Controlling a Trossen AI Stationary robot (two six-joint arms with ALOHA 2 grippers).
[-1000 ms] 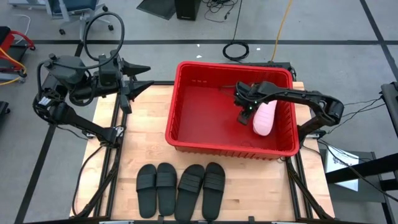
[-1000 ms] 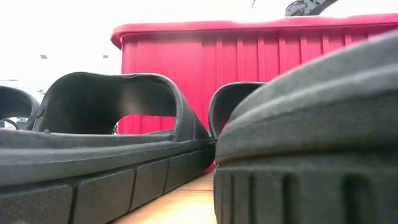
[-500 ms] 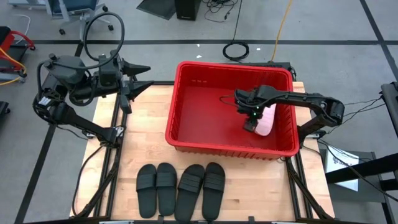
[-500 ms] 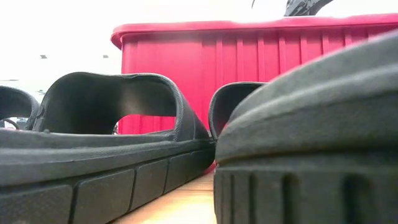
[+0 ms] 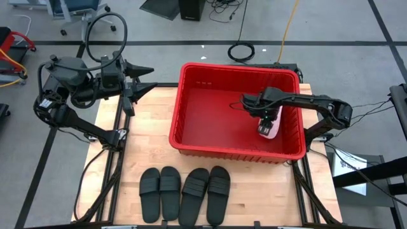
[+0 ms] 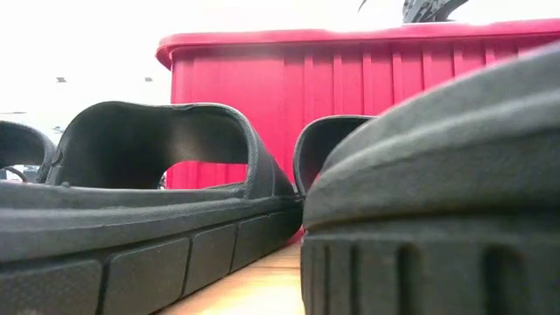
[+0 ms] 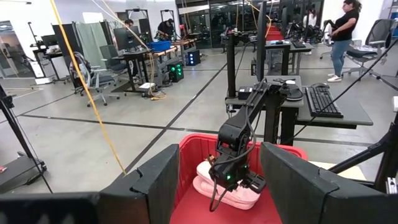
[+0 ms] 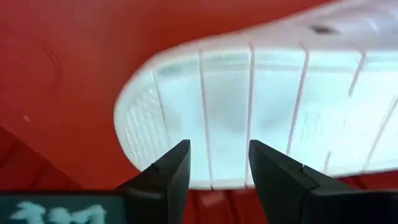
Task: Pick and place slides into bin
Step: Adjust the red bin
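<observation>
Even overhead light gives only soft shadows on the desk (image 5: 254,197), while the low view's background is blown out white, its near black slide (image 6: 437,192) blurred, and the pale sole (image 8: 261,118) glares softly.

A dark label with pale characters shows at the bottom left of the right wrist view. The pale slide's (image 8: 261,112) ribbed sole carries faint raised marks (too blurred to read).
</observation>
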